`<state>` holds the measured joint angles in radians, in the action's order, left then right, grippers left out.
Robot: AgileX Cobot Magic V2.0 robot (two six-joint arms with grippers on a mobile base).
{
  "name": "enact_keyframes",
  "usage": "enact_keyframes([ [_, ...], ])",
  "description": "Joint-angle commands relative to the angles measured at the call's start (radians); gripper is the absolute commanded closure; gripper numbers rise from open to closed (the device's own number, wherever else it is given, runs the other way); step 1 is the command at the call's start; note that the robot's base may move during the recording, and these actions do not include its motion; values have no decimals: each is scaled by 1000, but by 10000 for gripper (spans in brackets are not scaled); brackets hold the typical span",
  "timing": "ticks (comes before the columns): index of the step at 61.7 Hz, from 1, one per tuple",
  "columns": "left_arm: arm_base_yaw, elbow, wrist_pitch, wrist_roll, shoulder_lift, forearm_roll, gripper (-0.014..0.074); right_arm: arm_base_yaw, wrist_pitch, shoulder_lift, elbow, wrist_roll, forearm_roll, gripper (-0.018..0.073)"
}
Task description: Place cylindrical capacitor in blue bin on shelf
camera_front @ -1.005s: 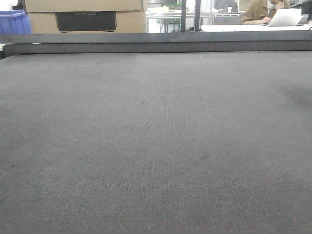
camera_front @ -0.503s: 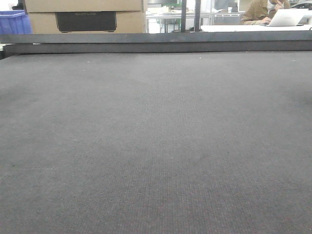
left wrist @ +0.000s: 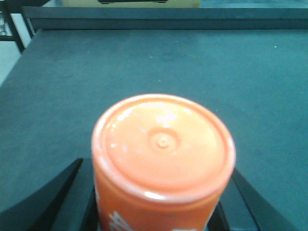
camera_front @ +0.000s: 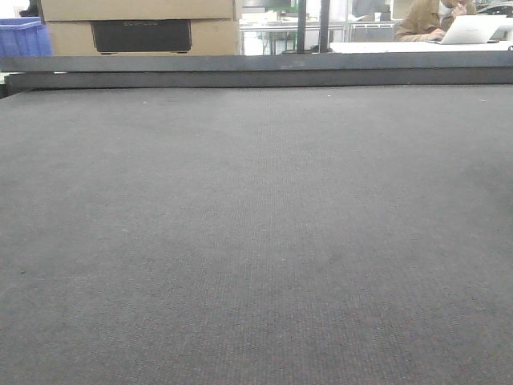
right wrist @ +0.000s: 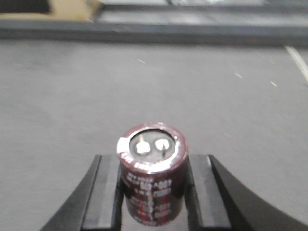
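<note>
In the right wrist view the cylindrical capacitor (right wrist: 152, 168) stands upright between my right gripper's (right wrist: 153, 195) black pads. It has a dark purple-black sleeve with pale print and a silvery top carrying two terminals. The pads press on both its sides, so the gripper is shut on it above the grey mat (right wrist: 57, 106). In the left wrist view my left gripper (left wrist: 156, 209) is shut on an orange cylindrical container (left wrist: 163, 144), whose flat end faces the camera. Neither gripper appears in the front view. The shelf is out of view.
A grey mat (camera_front: 256, 224) covers the table, with a dark raised rail (camera_front: 256, 70) along its far edge. Behind it are cardboard boxes (camera_front: 140, 24), a blue crate (camera_front: 20, 36) at far left and a person at a laptop (camera_front: 469, 28) at far right.
The front view has drifted slightly, and a faint shadow on the mat's right side has spread nearer the camera. Nothing else differs.
</note>
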<state>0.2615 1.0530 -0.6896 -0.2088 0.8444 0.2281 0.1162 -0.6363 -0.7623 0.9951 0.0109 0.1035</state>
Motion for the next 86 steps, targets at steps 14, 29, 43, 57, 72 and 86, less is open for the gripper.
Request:
enact_keyframes([
  [14, 5, -7, -81, -4, -177, 5, 707, 35, -82, 213, 3, 11, -27, 712],
  [29, 5, -15, -102, -4, -194, 7, 707, 35, -104, 274, 3, 11, -67, 712],
  [43, 5, -15, -102, -4, -194, 7, 707, 35, -92, 274, 3, 11, -66, 712],
  [57, 5, -15, -102, -4, -194, 10, 707, 35, -88, 274, 3, 11, -66, 712],
  [72, 5, -15, -102, -4, -194, 10, 707, 35, -88, 274, 3, 11, -66, 712],
  [86, 5, -15, -102, -4, -194, 13, 707, 35, -88, 274, 3, 11, -66, 712],
])
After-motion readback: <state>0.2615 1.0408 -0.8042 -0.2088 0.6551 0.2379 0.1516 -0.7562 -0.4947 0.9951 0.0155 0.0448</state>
